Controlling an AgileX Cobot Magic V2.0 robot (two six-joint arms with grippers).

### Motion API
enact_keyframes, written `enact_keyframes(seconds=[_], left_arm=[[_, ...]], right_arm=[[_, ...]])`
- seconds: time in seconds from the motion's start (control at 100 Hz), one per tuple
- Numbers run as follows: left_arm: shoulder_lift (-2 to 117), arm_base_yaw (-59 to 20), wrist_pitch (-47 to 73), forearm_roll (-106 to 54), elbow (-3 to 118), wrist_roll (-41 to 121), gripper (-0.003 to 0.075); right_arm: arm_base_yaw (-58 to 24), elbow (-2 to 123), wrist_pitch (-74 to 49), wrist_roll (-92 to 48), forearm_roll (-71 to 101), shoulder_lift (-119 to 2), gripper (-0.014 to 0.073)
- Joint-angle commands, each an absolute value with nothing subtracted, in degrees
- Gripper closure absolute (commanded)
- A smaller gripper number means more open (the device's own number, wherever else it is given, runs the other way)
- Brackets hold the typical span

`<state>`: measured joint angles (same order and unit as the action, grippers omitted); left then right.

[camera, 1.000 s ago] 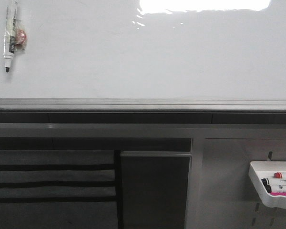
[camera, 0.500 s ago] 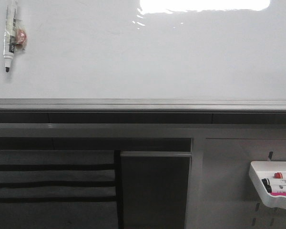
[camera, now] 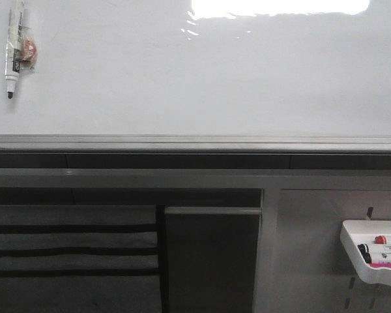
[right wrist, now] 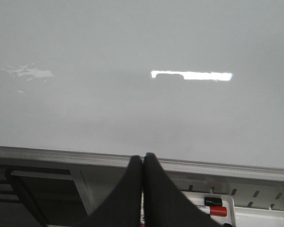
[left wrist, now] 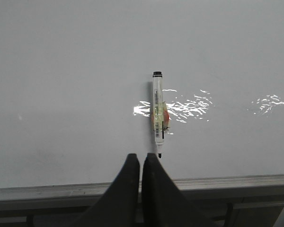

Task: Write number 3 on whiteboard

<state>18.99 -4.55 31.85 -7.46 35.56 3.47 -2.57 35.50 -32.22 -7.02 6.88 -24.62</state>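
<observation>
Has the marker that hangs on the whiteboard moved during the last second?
No. In the front view the marker keeps its place, upright with its tip down, equally far above the whiteboard's grey lower edge as before.

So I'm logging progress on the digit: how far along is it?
Nothing is written: the whiteboard shows only glare, no 3. The uncapped marker is attached to the board, ungrasped. The left gripper, shut, sits just below its tip; the right gripper is shut, empty. Grasping and writing remain.
</observation>
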Motion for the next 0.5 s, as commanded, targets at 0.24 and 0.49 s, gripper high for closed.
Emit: enact_keyframes(seconds=[0.24,0.49], left_arm=[[20.6,-4.5,28.1,-5.5,36.2,3.3,0.0682],[21.4,-4.7,25.3,-5.3,36.2,7.6,0.0258]], right_arm=[[-2.1,37.6,-28.4,-7.8,7.0,-26.1,0.0592],[-2.1,37.6,-26.9,-7.8,7.0,-26.1,0.0189]])
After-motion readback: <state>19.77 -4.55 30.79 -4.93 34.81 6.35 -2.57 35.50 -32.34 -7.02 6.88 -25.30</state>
